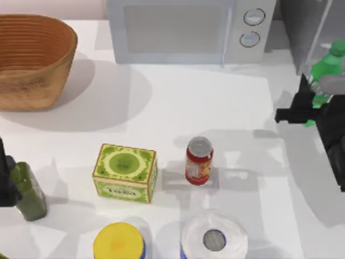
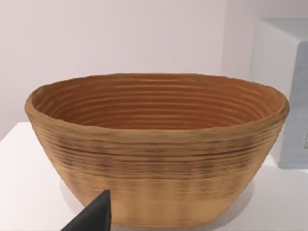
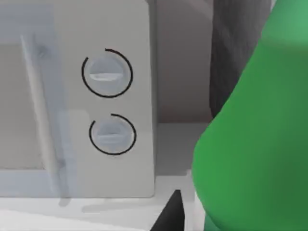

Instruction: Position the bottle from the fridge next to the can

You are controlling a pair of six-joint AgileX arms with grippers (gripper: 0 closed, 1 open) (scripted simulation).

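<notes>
- Two arms stood at the bench [image 1: 215, 102]; the fridge [image 1: 310, 27] sat at its far right corner beside the white microwave [image 1: 183, 29], whose two knobs the right wrist view caught close up.
- Right end effector [image 1: 318, 102] was clenched on the bottle [image 1: 326, 70], just in front of the fridge.
- Bright green and translucent, the bottle stood well apart from the can [image 1: 199, 161], which was red with a silver top, mid-bench.
- Left end effector [image 1: 6, 178] idled at the left edge, its fingers unreadable; its wrist view faced the wicker basket [image 2: 154, 149].
</notes>
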